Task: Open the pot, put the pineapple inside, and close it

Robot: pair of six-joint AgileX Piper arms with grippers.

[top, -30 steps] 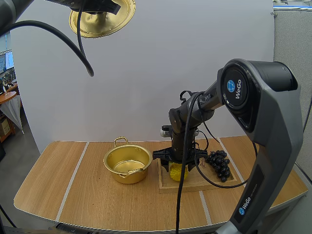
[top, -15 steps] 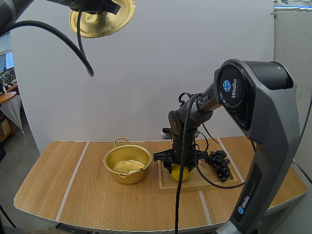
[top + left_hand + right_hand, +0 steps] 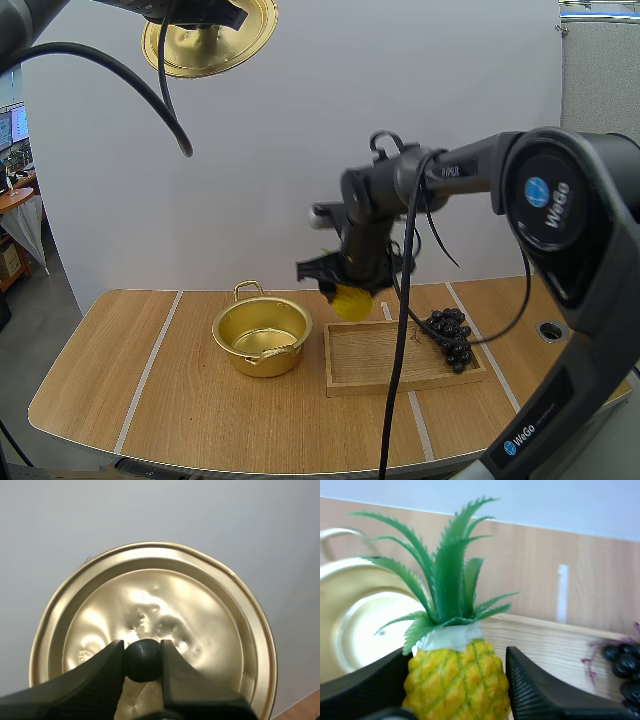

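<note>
Right gripper [image 3: 348, 288]: clenched on the pineapple [image 3: 457, 680], with one black finger pressed to each side of its yellow body.
Pineapple: held in the air between those fingers, clear of the wood below, with its green crown pointing away from the wrist.
Pot [image 3: 262, 335]: open on the table [image 3: 150, 400], lower than the right gripper and off to its left-arm side (the wrist view shows its gold inside past the crown).
Wooden tray [image 3: 400, 378]: beneath the right gripper, just beside the pot.
Grapes [image 3: 450, 337]: at the tray's end farthest from the pot, well apart from the gripper.
Left gripper [image 3: 142, 655]: raised high above the table, fingertips pinching the black knob [image 3: 142, 661].
Lid [image 3: 150, 595]: gold, hanging from that knob, well apart from the right gripper.
</note>
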